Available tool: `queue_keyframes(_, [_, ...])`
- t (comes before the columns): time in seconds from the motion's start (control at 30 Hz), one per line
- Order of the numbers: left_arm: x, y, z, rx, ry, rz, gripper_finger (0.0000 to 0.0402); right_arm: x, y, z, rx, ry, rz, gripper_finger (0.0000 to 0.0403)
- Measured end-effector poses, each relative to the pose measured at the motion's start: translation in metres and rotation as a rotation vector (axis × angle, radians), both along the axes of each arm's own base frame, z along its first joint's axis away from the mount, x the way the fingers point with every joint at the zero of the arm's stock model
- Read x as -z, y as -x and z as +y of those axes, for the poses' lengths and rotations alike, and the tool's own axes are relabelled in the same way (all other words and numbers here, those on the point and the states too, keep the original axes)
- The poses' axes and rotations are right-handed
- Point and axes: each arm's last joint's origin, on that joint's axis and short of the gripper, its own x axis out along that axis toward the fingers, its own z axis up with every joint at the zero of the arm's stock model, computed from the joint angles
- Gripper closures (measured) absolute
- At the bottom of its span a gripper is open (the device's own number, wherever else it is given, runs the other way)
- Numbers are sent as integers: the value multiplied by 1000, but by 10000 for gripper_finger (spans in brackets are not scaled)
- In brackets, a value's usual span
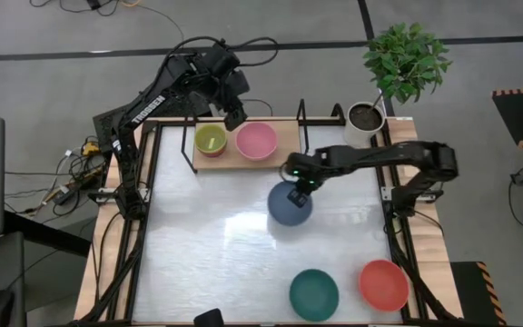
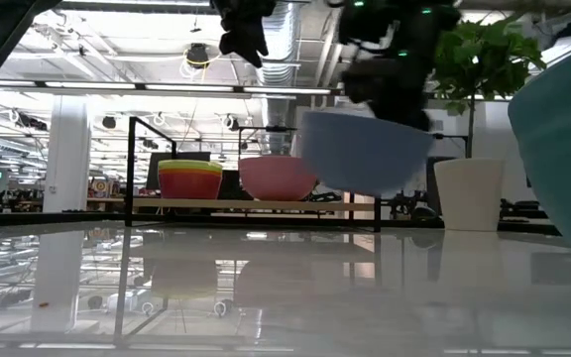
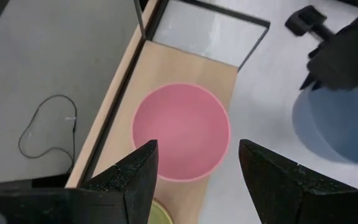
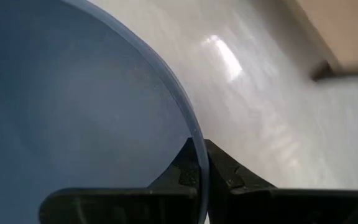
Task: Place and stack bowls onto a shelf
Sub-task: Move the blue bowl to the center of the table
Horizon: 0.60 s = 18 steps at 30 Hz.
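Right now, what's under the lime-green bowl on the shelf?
The lime-green bowl tops a nested stack on the shelf: the low view shows yellow and red rims beneath it. Any bowl nested deeper is covered. The pink bowl sits beside it.

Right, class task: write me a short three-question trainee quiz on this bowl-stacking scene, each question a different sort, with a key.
1. True or false: the blue bowl rests flat on the white tabletop.
2. Which bowl sits on the shelf beside the stack topped by lime-green? A teal B pink C red
3. Fill in: the right gripper pinches the blue bowl by its ____.

Key
1. False; the low view shows it lifted.
2. B, the pink bowl.
3. Rim.
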Motion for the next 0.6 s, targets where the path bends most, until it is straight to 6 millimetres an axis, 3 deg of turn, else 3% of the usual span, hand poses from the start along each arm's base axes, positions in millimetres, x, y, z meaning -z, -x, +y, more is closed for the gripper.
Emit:
queue_keyframes(0.17, [1,2,-1,1,12,23,194,6,-39,-7,-95,35,15,379])
queue_keyframes(0.3, [2,3,-1,1,17,33,194,18,-59,-8,-167,23,70,379])
queue_keyframes(0.43, [3,4,-2,1,26,48,194,30,-72,-7,-228,11,98,376])
queue_keyframes(0.6, [3,4,-2,5,26,53,194,29,-74,-6,-279,32,80,315])
